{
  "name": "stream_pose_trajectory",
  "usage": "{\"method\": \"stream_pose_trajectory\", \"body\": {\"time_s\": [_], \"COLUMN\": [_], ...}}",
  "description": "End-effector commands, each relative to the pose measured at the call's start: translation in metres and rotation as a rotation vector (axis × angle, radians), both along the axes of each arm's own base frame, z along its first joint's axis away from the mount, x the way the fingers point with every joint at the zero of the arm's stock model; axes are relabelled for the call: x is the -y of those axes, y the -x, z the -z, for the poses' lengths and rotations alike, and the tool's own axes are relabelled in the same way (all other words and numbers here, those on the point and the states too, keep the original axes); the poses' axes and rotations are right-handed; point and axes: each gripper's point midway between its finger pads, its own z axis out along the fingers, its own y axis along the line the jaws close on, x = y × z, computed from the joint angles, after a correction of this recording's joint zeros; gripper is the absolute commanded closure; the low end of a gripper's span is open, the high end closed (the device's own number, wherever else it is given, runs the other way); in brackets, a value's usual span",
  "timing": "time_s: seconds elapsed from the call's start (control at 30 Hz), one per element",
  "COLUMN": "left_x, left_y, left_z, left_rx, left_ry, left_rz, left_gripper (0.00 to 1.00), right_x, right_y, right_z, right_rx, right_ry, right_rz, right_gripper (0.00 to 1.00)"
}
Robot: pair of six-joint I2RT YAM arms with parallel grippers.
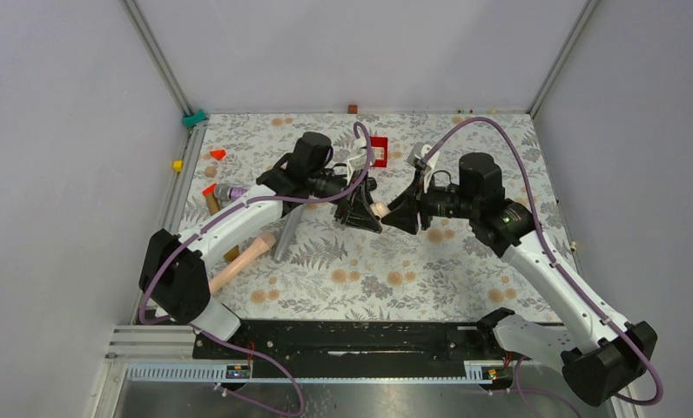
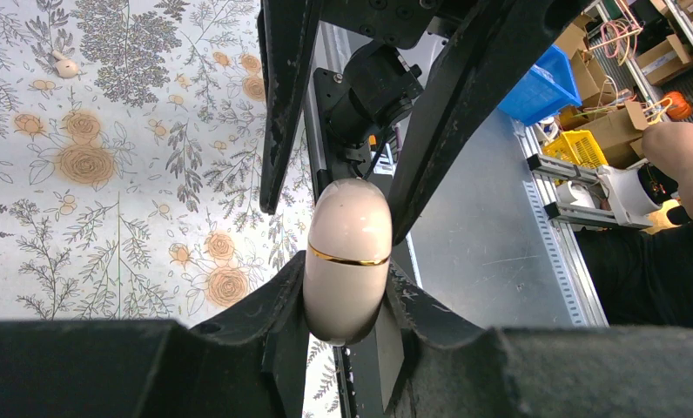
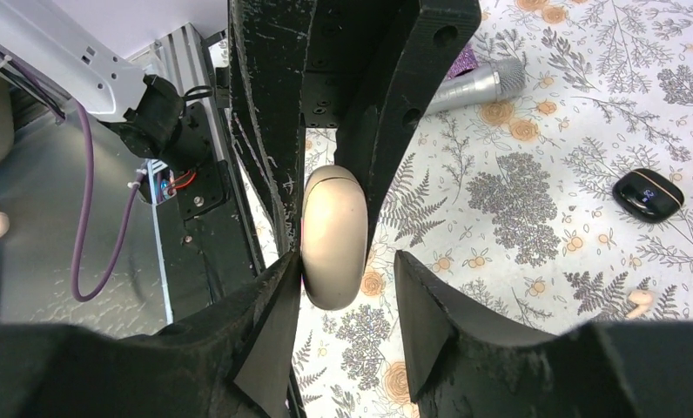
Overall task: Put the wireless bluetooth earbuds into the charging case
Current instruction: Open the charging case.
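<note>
White left arm [image 1: 238,218] reached forward and inward, its black two-finger left gripper [image 2: 347,277] clamped on a cream oval charging case [image 2: 347,226], white right arm [image 1: 543,261] angled inward to meet it, black two-finger right gripper [image 3: 343,266] with jaws parted, one finger [image 3: 273,300] touching that case

Legible text: none. White label on red box [image 1: 378,151] and lit mark on black oval case [image 3: 648,193]: unreadable.

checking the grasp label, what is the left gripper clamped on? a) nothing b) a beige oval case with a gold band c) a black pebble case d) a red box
b: the left gripper pinches the beige oval case, its gold band showing in the left wrist view.
</note>
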Motion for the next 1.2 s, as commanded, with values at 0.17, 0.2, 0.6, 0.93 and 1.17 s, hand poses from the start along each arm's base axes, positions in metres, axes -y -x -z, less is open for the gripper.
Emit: {"method": "stream_pose_trajectory", "body": {"time_s": [0.17,0.2,0.6,0.93,1.17], "left_x": [-0.002,-0.003,-0.003,0.000,0.002], "left_y": [0.009,0.010,0.011,0.006,-0.005], "left_z": [-0.021,-0.021,-0.022,-0.019,-0.016], "left_rx": [0.062,0.061,0.064,0.050,0.068], "left_ry": [0.067,0.067,0.070,0.053,0.035], "left_rz": [0.054,0.056,0.057,0.039,-0.017], "left_gripper": [1.00,1.00,1.00,1.00,1.00], "right_x": [0.011,0.012,0.029,0.041,0.065], "right_y": [-0.010,-0.011,-0.026,-0.016,-0.032], "right_z": [-0.020,-0.020,-0.028,-0.052,-0.067], "right_rx": [0.076,0.078,0.165,0.233,0.297], "right_ry": [-0.010,-0.008,0.024,0.013,0.054], "right_rz": [0.052,0.057,0.175,0.197,0.355], "right_gripper": [0.48,0.48,0.48,0.43,0.41]}}
